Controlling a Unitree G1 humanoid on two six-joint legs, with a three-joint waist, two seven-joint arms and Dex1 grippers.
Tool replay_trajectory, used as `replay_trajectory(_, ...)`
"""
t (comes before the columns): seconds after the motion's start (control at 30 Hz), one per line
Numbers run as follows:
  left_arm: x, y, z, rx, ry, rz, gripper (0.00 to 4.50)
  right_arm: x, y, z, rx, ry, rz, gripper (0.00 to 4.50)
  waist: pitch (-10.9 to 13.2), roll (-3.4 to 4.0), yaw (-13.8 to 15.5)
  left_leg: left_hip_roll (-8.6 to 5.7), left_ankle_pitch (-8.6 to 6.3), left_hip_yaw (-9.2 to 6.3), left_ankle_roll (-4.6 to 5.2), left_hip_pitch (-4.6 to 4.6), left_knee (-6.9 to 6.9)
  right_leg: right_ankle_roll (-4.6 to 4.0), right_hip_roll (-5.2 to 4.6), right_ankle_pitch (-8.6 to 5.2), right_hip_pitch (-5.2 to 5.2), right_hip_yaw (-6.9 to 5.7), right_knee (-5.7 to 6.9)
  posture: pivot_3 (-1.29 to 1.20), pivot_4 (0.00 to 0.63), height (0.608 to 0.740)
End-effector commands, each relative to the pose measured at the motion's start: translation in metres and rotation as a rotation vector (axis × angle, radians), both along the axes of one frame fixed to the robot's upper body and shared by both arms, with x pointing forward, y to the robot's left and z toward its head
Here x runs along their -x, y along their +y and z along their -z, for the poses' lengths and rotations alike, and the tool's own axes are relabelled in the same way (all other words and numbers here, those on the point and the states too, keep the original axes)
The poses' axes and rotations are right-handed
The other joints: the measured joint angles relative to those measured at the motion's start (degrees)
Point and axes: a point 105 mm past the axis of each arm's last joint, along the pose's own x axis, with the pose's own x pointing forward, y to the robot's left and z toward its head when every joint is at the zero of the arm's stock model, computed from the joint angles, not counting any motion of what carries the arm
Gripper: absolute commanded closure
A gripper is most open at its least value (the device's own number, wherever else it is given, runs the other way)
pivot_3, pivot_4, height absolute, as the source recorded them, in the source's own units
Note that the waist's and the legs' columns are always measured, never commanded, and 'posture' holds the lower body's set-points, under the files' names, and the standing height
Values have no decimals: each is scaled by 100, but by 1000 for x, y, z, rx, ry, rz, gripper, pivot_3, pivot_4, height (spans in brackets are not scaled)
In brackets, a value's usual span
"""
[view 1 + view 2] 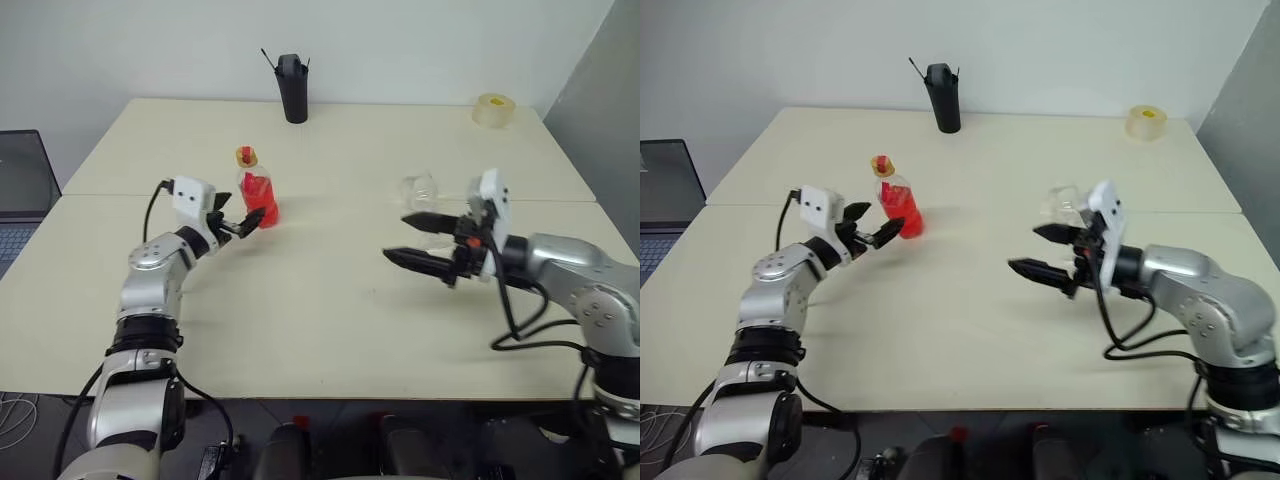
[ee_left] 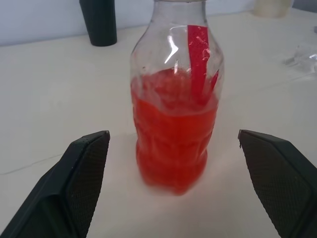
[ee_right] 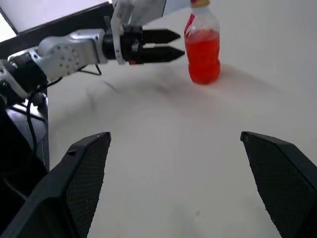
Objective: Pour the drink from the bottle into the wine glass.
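Left gripper [image 1: 243, 222] wide open, empty; the bottle [image 2: 174, 119] stands just ahead between its fingers, untouched. Advance squarely, close on the body below the cap, keep upright. Right gripper [image 1: 418, 240] also spread, empty; the wine glass [image 1: 420, 189], faint, apparently just beyond it.

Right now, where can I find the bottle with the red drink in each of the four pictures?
Left eye view: bottle left of centre, just past the open left hand.
Right eye view: same spot.
Left wrist view: centre, close, between the fingers.
Right wrist view: upper middle.
Shared landmark: the black cup at the table's far edge.
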Motion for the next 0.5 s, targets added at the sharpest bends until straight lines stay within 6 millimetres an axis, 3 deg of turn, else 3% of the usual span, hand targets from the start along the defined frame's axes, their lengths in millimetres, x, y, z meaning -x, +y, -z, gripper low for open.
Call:
replay_trajectory(0.03,-9,6,-15,-20,-65,-59,45,-9,15,-11,-19,-87,58,0,0,0,0,0,0,0,-1,-1,0,0,0,0,-3,0,3,0,150,740)
replay_trajectory(0.3,-19,6,-19,-27,-108,-124,45,-10,28,-11,-38,-99,64,0,0,0,21,-4,3,-1,-6,-4,4,0,-7,0,-4,-4,5,0,150,740)
replay_trajectory(0.5,-26,-12,-20,7,-111,-81,45,-11,26,-12,-37,-105,73,0,0,0,20,-6,2,-2,-3,-8,8,1,-6,0,-4,-6,5,0,150,740)
